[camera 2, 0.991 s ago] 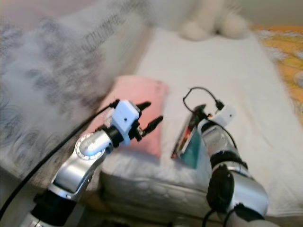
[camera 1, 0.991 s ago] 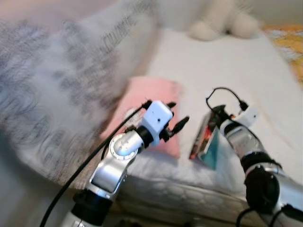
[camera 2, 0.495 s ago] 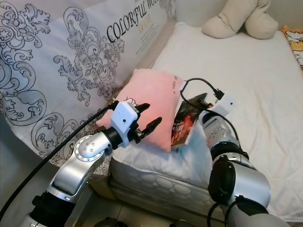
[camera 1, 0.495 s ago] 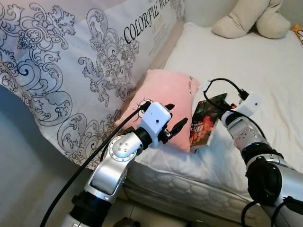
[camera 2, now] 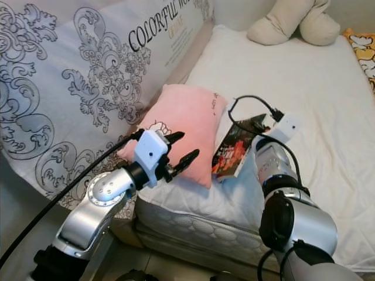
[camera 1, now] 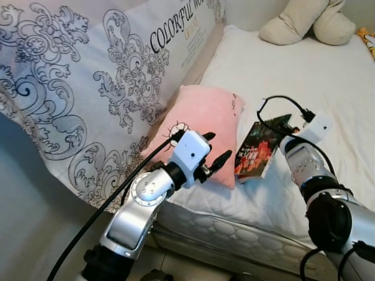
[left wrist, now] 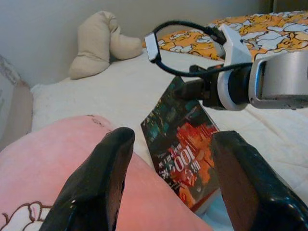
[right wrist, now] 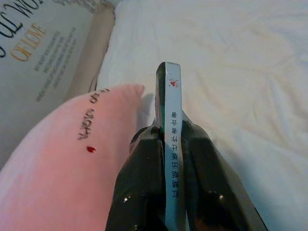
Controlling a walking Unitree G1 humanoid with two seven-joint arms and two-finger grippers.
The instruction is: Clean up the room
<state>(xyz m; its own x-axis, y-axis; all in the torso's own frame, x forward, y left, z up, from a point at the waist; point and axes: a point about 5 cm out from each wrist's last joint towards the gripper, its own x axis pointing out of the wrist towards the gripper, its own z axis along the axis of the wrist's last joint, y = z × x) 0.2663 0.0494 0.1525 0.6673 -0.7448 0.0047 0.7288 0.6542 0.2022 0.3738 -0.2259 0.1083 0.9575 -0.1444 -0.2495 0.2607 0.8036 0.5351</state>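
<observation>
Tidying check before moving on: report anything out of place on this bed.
The book is the odd item: it stands tilted on its edge on the white mattress, beside the pink pillow, clamped in the right end effector. The left end effector hovers open over the pillow. Nothing looks spilled or damaged.

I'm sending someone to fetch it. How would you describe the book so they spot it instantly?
On the white mattress, beside the pink pillow, the book stands tilted on edge, held by the right gripper. Its dark cover carries red-orange print.
</observation>
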